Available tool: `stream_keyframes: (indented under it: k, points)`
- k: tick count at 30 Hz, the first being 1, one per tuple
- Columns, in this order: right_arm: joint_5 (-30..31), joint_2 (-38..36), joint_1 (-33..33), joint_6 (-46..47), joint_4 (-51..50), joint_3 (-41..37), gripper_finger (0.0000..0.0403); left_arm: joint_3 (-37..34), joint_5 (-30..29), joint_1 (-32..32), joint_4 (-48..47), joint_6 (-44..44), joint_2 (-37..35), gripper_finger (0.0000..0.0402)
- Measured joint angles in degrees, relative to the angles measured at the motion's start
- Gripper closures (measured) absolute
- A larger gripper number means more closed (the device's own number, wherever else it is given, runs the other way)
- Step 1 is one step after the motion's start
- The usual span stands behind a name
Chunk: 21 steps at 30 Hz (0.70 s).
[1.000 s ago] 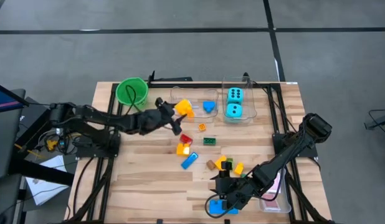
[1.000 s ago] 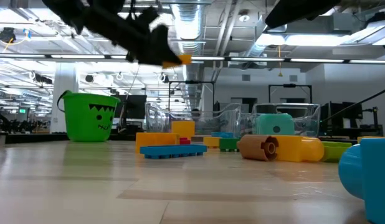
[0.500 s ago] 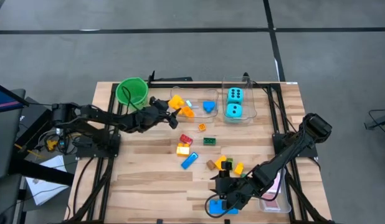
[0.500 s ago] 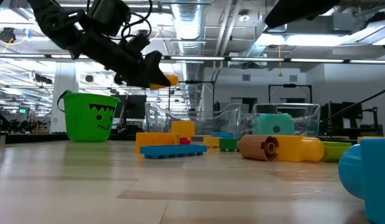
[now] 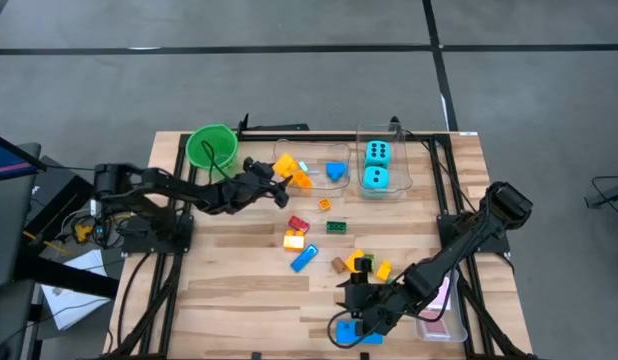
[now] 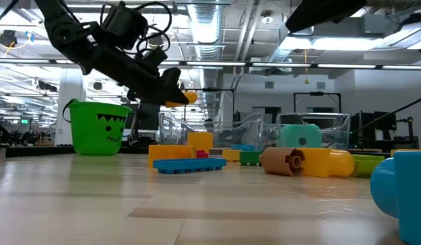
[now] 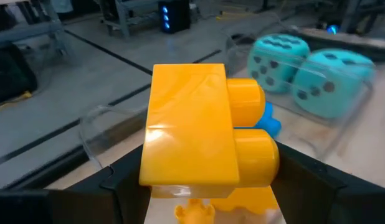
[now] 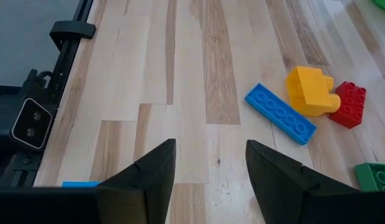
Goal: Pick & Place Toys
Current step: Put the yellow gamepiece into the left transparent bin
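My left gripper (image 5: 277,178) is shut on a yellow block (image 7: 199,134), held in the air over the left clear tub (image 5: 341,150); in the low view the block (image 6: 185,97) shows at the fingertips. That tub contains another yellow block (image 5: 302,181) and a blue one (image 5: 336,172). Two cyan dice (image 5: 376,165) sit in the right tub. More loose blocks (image 5: 295,232) lie on the table's middle. My right gripper (image 8: 208,162) hangs open near the near edge, over bare wood, beside a blue block (image 5: 354,333). My left gripper pinches the yellow block between its two fingers, one on each opposite side face (image 7: 149,168). The fingers come nearly level from the table's left, slanting a little down. The block is lifted clear above the tub, its round studs (image 7: 245,102) turned sideways.
A green bucket (image 5: 211,147) stands at the far left, close to my left arm. A long blue block (image 5: 304,258), a green one (image 5: 337,226) and a mixed cluster (image 5: 361,264) lie mid-table. Pink cards (image 5: 441,305) sit in a tub at the near right.
My left gripper has carried the yellow block toward the far edge and a little leftward, and has sunk lower, ending over the left clear tub. It stays shut on the block. The right arm has kept still.
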Motion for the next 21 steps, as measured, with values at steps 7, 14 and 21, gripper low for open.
stream_keyframes:
  k: [7, 14, 21]
  points:
    - [0.0, 0.0, 0.0, -0.1, -0.2, 0.0, 0.0217, 0.0, 1.1, 2.0, 1.9, -0.1, 1.5, 0.0137]
    - [0.0, 0.0, 0.0, -0.1, -0.2, 0.0, 0.0217, 0.0, 1.1, 2.1, 1.8, -0.1, 1.5, 0.0128]
    - [0.0, 0.0, 0.0, -0.1, -0.2, 0.0, 0.0217, 0.0, 1.6, 2.1, 1.8, -0.3, 1.5, 0.0121]
